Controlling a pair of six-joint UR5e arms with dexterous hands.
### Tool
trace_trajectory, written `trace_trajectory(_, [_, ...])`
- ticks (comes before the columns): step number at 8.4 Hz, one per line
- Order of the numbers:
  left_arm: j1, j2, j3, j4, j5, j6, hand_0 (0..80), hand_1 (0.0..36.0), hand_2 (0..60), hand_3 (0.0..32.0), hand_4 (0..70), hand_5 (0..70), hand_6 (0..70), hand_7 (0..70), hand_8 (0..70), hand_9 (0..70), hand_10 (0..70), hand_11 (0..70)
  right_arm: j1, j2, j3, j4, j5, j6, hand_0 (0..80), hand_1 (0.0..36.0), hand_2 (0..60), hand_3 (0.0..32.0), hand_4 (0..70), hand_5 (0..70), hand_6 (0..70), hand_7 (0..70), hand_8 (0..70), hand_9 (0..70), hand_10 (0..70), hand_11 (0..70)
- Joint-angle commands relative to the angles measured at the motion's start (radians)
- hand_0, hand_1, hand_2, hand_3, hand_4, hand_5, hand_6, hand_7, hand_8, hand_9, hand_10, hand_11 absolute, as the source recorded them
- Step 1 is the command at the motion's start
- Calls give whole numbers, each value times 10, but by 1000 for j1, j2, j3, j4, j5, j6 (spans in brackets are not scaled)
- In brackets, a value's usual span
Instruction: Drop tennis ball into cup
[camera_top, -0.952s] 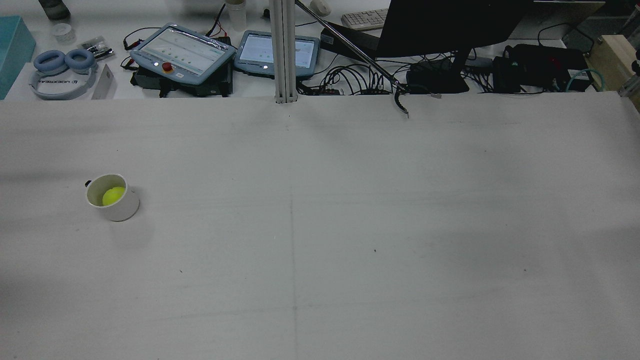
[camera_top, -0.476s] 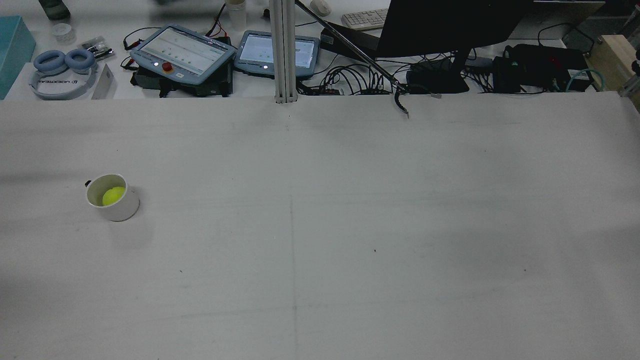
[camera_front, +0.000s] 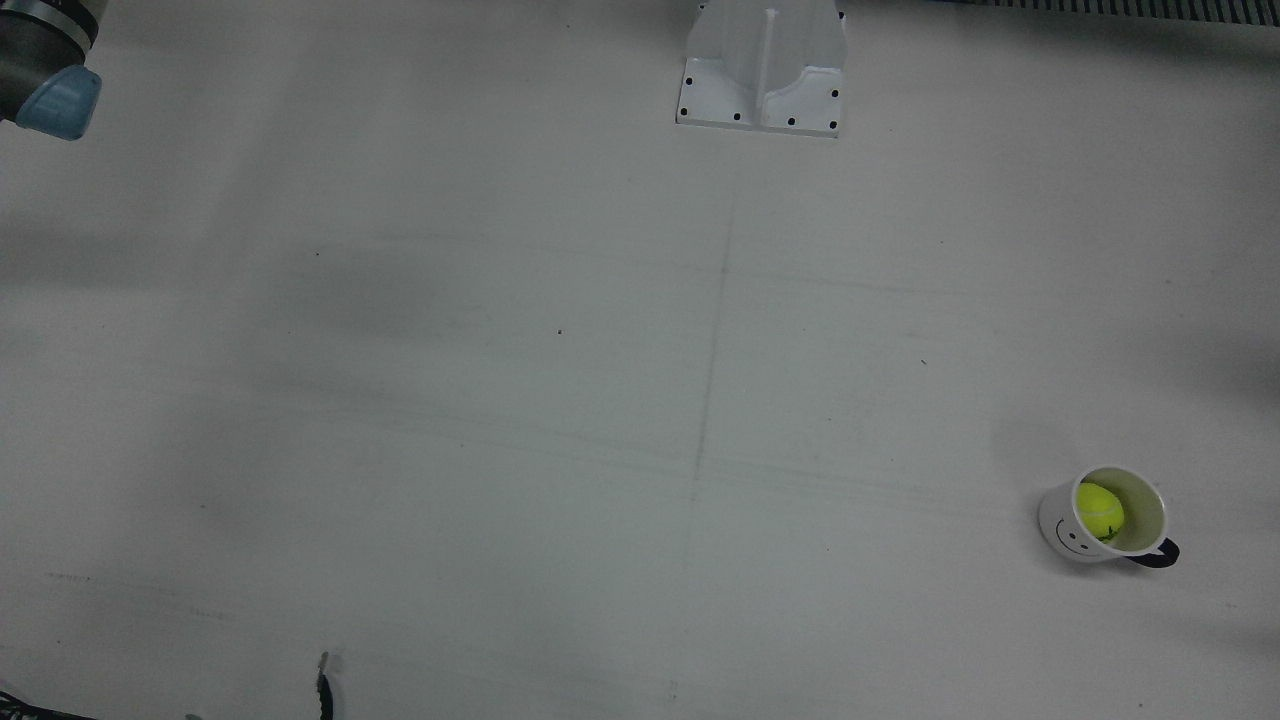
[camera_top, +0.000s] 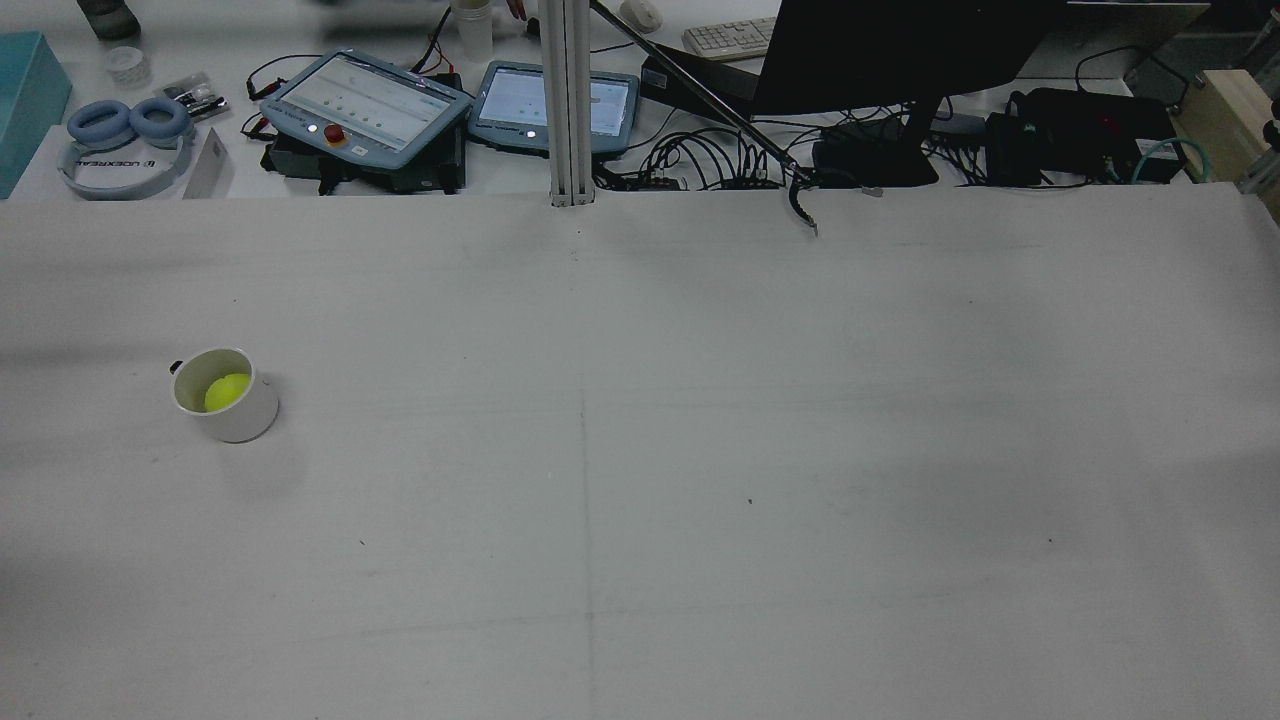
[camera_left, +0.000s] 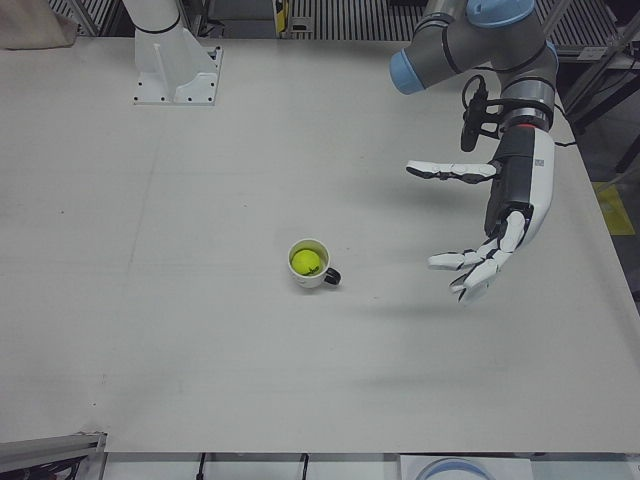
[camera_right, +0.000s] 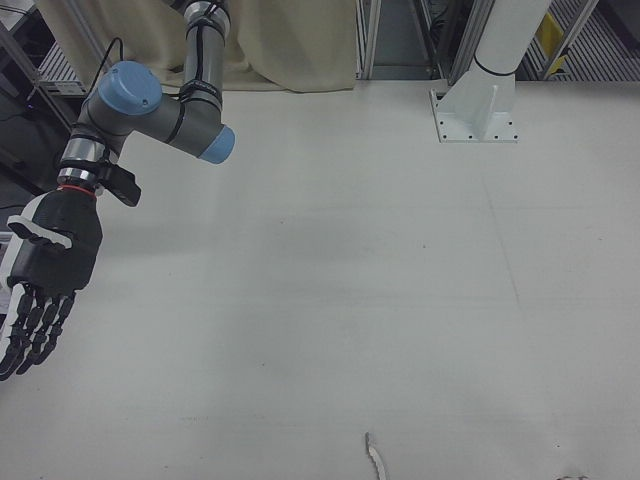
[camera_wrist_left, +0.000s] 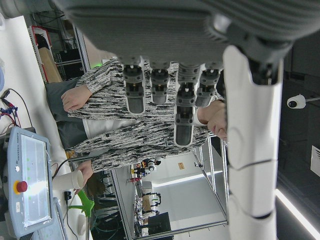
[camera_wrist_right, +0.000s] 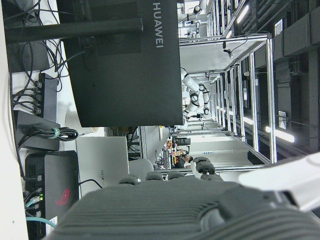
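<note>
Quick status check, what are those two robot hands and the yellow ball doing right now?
Left hand open, empty, beside the cup. Right hand open, hanging off to its side. Tennis ball in cup. Nothing in the way.

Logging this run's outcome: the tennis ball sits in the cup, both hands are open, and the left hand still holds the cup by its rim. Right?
Not quite. The left hand holds nothing; it hangs open, apart from the cup, as the left-front view shows. The tennis ball is in the cup, and the right hand is open too.
</note>
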Motion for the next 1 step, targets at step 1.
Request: trace_trajectory(1, [1, 1, -7, 0, 0, 0, 641, 232, 2, 0, 141, 165, 473, 201, 154, 141, 139, 229, 0, 1, 0, 1, 0, 0, 0, 0, 0, 0, 0, 0, 0, 0, 0, 0, 0, 0])
